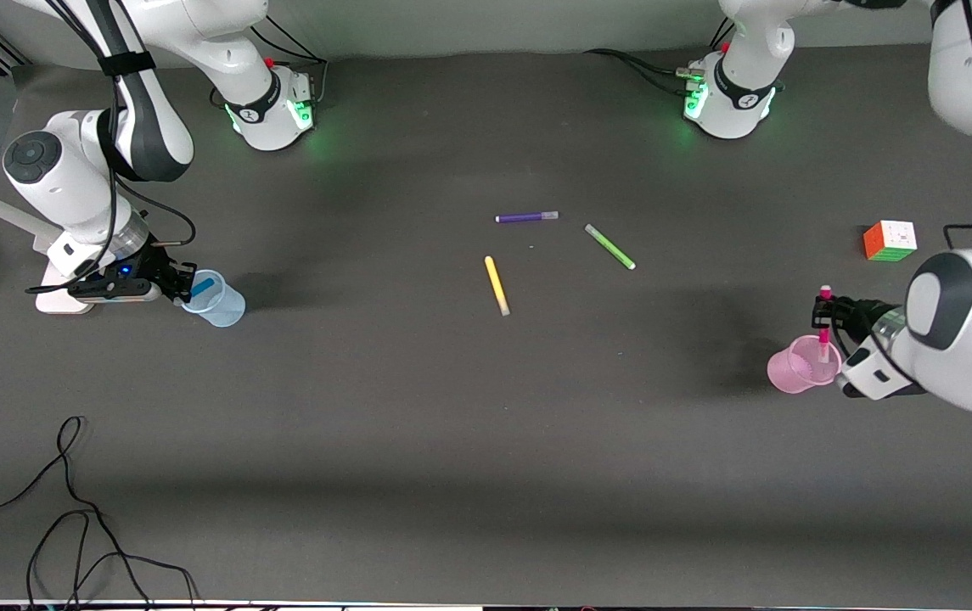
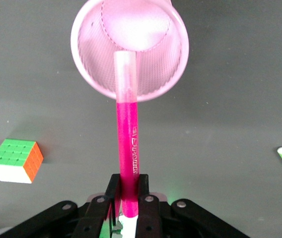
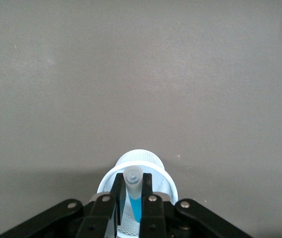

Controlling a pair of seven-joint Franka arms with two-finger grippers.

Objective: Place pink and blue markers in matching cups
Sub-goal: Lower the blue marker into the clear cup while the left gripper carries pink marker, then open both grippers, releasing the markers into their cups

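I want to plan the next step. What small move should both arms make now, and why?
Probably open both tools. The left tool holds the pink marker with its pale end inside the pink cup; the right tool holds the blue marker in the blue cup.

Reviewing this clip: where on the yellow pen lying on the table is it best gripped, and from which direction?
Grip the yellow pen at mid-barrel, coming straight down from above with the fingers closing across its narrow width. It lies flat, apart from the purple pen and green pen.
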